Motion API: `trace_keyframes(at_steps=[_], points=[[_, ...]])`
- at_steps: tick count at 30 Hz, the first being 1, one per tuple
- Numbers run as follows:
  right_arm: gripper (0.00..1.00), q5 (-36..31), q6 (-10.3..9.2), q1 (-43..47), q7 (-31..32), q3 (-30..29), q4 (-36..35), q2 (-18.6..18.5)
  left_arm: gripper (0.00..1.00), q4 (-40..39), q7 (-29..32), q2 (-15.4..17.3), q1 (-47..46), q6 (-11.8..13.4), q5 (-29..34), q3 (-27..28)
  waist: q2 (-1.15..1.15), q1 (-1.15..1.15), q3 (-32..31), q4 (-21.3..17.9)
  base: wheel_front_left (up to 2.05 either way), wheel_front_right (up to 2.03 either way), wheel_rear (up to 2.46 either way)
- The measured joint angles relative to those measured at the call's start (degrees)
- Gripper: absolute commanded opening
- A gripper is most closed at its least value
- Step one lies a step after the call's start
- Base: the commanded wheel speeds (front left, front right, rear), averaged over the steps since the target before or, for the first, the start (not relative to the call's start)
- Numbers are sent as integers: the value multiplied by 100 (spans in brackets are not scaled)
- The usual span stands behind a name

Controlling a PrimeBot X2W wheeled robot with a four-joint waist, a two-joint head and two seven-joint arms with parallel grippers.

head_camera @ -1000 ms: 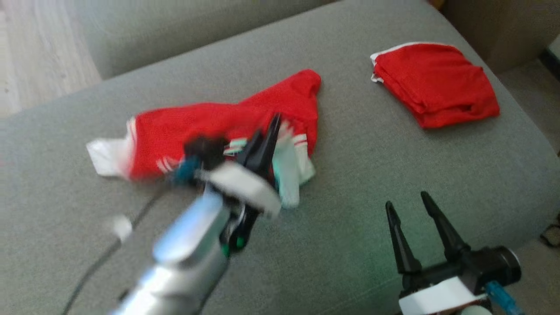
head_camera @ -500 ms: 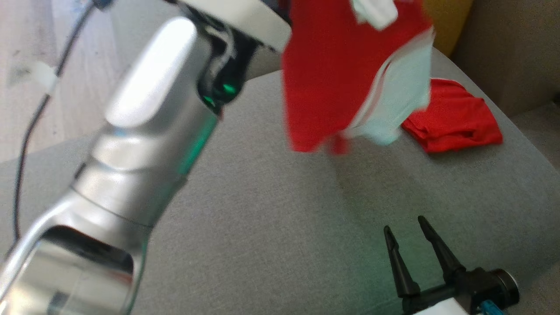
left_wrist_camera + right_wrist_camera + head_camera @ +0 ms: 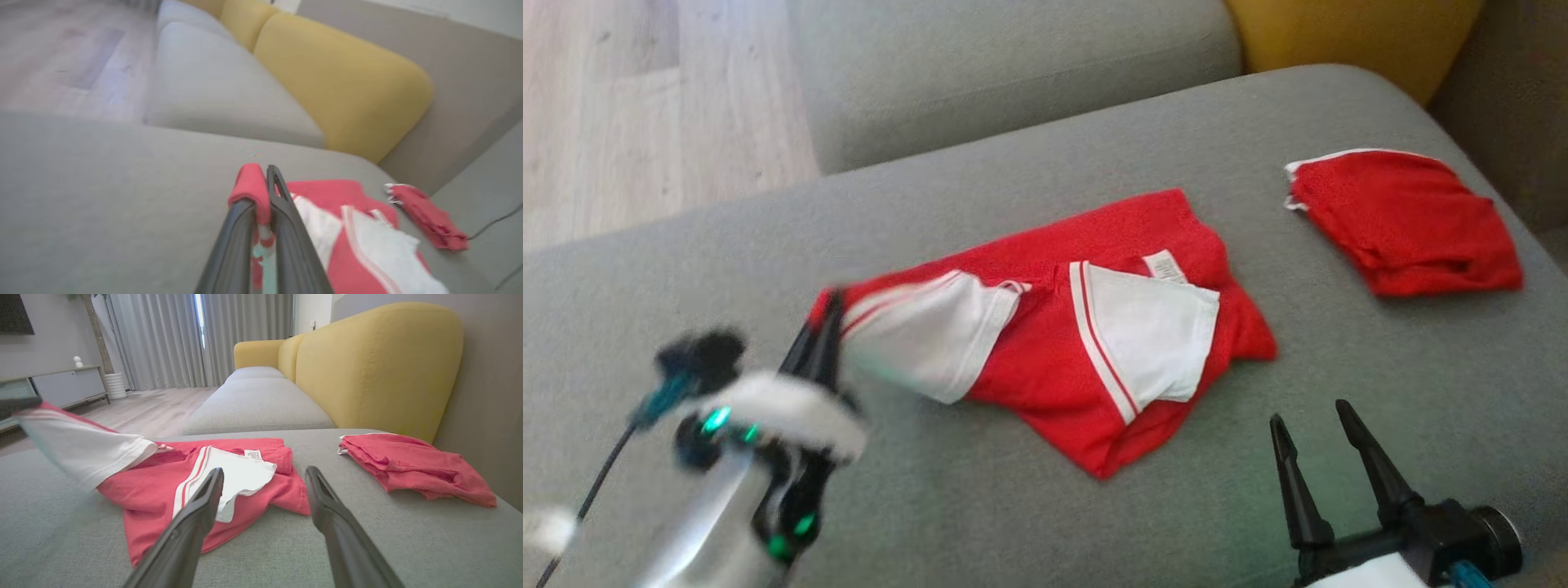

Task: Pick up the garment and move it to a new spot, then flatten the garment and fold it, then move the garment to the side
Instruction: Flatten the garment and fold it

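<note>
Because the left gripper [image 3: 823, 327] has its fingers clenched on a red corner of the garment [image 3: 1054, 367], that edge sits lifted off the grey sofa seat [image 3: 980, 506]. The white sleeve panel beside it slants up toward the gripper rather than lying slack. My guess is that the grip is placed at the outer edge so a pull can stretch the cloth flat. The gripper looks blurred in the head view, so it is probably moving.

The garment's main body lies on the middle of the seat, rumpled, with its lower hem folded into a point and a label showing near the collar. It is not yet flat, so the folding has not begun.

Further right, the right gripper [image 3: 1309, 412] hovers near the seat's front edge with its fingers spread and nothing between them, away from the cloth. It seems to be waiting to take the opposite edge.

A second red garment [image 3: 1405, 220] lies folded at the far right, well apart from the first, apparently set aside.

Counted: two red garments, one loose and one folded. The loose one has two white panels. There are two grippers with two fingers each, at least three grey seat cushions, and at least two yellow back cushions [image 3: 380, 363].
</note>
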Motion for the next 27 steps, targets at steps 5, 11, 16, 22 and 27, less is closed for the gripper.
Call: trace_keyframes(at_steps=[5, 11, 16, 22, 27], points=[[100, -12, 0, -24, 0, -11, -14, 1, 0, 73, -292, 436, 684, 208, 69, 125, 0, 0, 225, 212, 0, 0, 0], [100, -67, 0, -96, 0, 1, -12, 1, 100, 193, -565, 417, 367, 320, 370, 163, 0, 0, 455, 449, 0, 0, 0], [100, -80, 0, -230, 0, 13, -12, 1, 100, 204, -829, 438, 223, 711, 953, 76, 0, 1, 569, 498, 0, 0, 0], [100, -116, 0, -236, 0, -20, -11, 1, 100, -250, -958, 370, 692, 1525, 1959, 250, 0, 1, 619, 582, 0, 0, 0], [100, -118, 0, -236, 0, -25, -5, 0, 100, -613, -976, 90, 1347, 1615, 3097, 44, 0, 0, 561, 664, 0, 0, 0]])
